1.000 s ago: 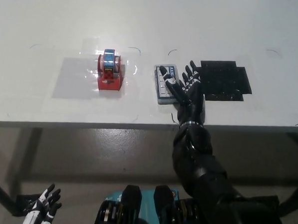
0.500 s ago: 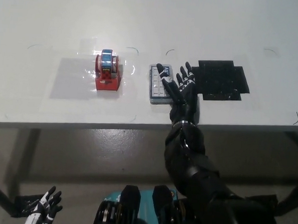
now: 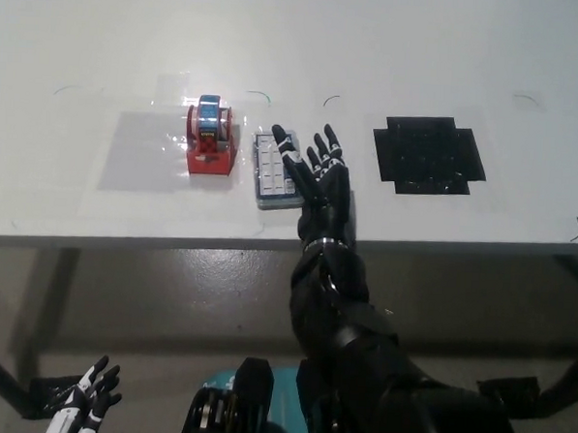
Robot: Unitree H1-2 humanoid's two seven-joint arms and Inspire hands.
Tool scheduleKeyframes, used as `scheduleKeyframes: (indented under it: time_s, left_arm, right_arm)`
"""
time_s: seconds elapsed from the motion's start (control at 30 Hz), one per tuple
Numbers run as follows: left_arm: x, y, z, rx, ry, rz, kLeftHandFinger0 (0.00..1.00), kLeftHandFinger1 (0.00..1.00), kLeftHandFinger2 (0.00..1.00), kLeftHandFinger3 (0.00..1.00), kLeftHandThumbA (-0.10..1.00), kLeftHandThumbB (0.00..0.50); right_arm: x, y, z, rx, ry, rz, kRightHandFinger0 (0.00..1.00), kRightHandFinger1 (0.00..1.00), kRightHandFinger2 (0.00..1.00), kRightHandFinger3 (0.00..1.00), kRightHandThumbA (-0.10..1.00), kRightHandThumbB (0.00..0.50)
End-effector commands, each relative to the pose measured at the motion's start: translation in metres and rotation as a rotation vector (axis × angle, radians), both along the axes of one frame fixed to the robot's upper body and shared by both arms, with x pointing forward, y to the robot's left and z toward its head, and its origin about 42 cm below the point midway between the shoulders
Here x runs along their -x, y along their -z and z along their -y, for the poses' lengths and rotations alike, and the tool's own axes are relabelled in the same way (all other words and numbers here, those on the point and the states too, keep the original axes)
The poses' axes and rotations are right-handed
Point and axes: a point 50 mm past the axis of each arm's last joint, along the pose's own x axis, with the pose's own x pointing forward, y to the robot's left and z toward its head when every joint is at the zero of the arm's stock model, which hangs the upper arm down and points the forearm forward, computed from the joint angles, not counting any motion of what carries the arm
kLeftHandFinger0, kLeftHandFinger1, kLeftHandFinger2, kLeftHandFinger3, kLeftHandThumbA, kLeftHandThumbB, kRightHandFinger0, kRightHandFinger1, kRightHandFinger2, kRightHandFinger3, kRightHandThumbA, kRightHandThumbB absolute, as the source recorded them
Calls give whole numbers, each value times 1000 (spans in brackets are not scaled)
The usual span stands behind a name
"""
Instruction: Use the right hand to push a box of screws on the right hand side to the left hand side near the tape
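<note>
- The right robot hand is lying flat on the white table with its fingers spread apart, clamping nothing; its thumb side is pressing against the right edge of the box of screws
- The box of screws is sitting just beside the red tape dispenser, to the dispenser's right, with a narrow gap showing between them
- A black mat is lying well to the right of the robot hand, bare
- The left robot hand is hanging low at the lower left, below the table, fingers apart and holding nothing
</note>
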Motion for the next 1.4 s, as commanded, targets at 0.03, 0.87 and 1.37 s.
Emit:
scheduleKeyframes:
  time_s: [0.03, 0.87, 1.37]
  left_arm:
    - [-4, -9, -1, -27, 33, 59, 1000, 1000, 1000, 1000, 849, 279]
    - [-12, -16, -10, -39, 31, 78, 1000, 1000, 1000, 1000, 812, 261]
    - [-18, -16, -10, -47, 23, 85, 1000, 1000, 1000, 1000, 807, 237]
  right_arm:
    - [10, -12, -40, -138, -77, -55, 1000, 1000, 1000, 1000, 1000, 229]
    - [6, -35, -57, -258, -55, -69, 1000, 1000, 1000, 1000, 1000, 186]
    - [-8, -103, 18, 107, 144, 439, 1000, 1000, 1000, 1000, 1000, 189]
